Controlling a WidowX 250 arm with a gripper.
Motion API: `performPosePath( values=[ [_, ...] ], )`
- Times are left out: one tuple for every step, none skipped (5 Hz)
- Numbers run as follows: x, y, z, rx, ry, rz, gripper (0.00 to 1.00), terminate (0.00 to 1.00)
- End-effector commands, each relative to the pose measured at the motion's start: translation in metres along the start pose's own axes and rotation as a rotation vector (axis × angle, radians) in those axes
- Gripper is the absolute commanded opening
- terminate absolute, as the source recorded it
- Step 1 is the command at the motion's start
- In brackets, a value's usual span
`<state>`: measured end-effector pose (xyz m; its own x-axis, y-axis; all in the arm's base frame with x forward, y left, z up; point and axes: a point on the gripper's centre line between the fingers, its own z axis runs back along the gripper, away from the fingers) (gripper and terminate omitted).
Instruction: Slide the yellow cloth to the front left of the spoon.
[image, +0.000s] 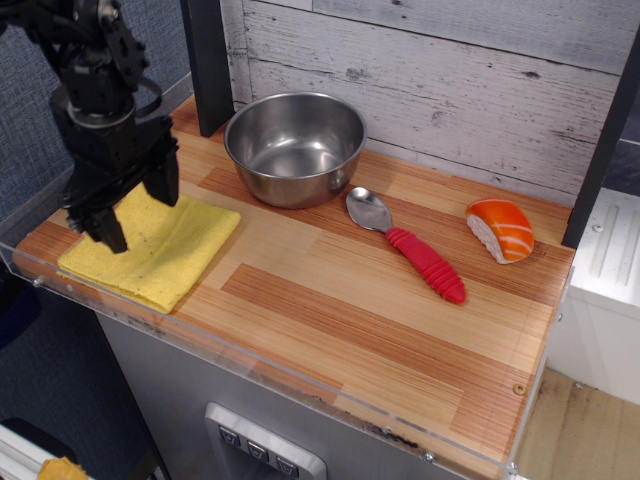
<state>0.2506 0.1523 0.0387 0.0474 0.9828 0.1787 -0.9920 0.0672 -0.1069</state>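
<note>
At the left end of the wooden counter (330, 310), the black gripper (135, 210) hangs with its jaws spread wide over the folded yellow terry cloth (152, 247), gripping nothing. The cloth lies well apart from the red-handled metal spoon (408, 245), so the slide looks not yet begun. I'd say the next move calls for pressing down onto the cloth and dragging it right along the counter's front.

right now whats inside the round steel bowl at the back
The round steel bowl looks empty: only its shiny inner wall and bottom show, with reflections. The near rim hides a thin strip of the inside closest to the camera, so that sliver cannot be checked.
</note>
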Motion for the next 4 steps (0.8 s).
performPosePath(
  values=[
    [-0.003, -0.002, 0.001, -0.01, -0.007, -0.002, 1.0, 0.0],
    [-0.008, -0.004, -0.016, -0.023, -0.027, 0.014, 1.0, 0.0],
    [-0.011, -0.006, -0.021, -0.015, -0.032, 0.012, 1.0, 0.0],
    [-0.016, -0.008, -0.023, -0.003, -0.022, -0.001, 1.0, 0.0]
  ],
)
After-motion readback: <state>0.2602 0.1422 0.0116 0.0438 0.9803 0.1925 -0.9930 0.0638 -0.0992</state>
